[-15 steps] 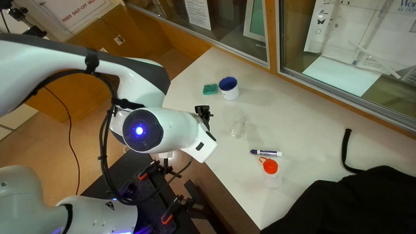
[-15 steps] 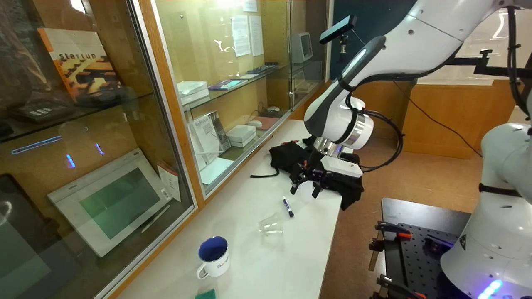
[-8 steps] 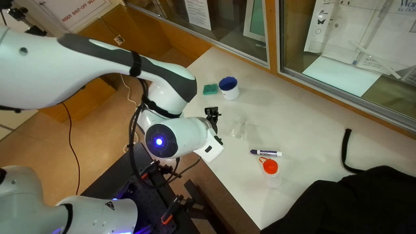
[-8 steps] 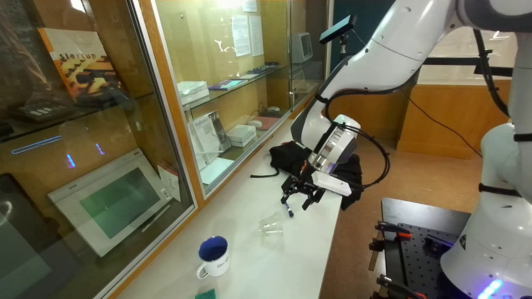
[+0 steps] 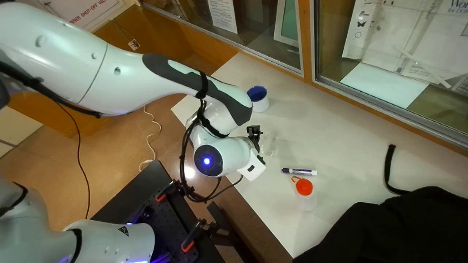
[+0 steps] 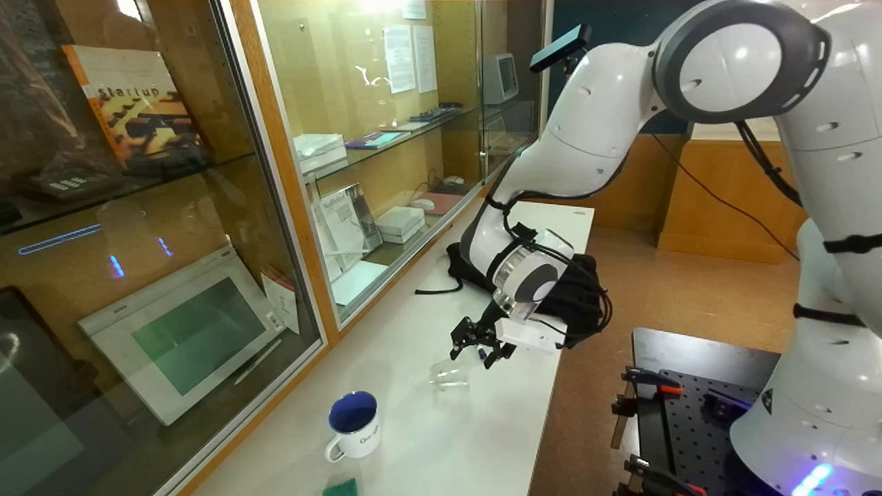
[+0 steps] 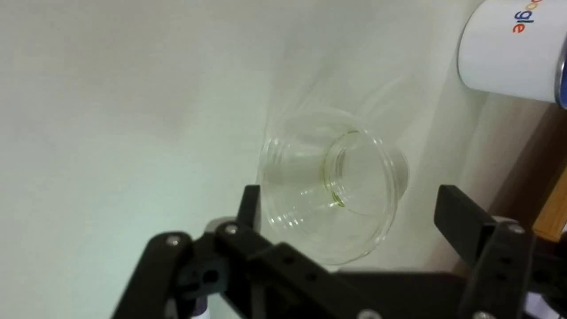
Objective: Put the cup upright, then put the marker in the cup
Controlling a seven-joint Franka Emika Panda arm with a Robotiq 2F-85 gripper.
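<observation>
A clear cup (image 5: 270, 146) lies on its side on the white table; it also shows in an exterior view (image 6: 448, 375). In the wrist view the clear cup (image 7: 297, 186) turns its mouth toward my gripper (image 7: 348, 199). The gripper is open and empty, its left finger close beside the cup's rim and its right finger apart from it. The gripper (image 6: 473, 358) is just short of the clear cup. The marker (image 5: 299, 171), white with a dark blue cap, lies on the table, partly hidden by the gripper in an exterior view (image 6: 481, 355).
An upright white mug (image 6: 360, 439) with a blue inside stands near the clear cup and shows at the wrist view's upper right (image 7: 505, 53). A green sponge (image 6: 341, 489) lies by it. An orange-lidded bottle (image 5: 304, 187), black cloth (image 5: 398, 226) and glass cabinet (image 6: 289, 289) are nearby.
My open gripper has moved toward the clear cup and lower. In the exterior views the arm now covers the sponge in one place and part of the marker. The objects have not moved.
</observation>
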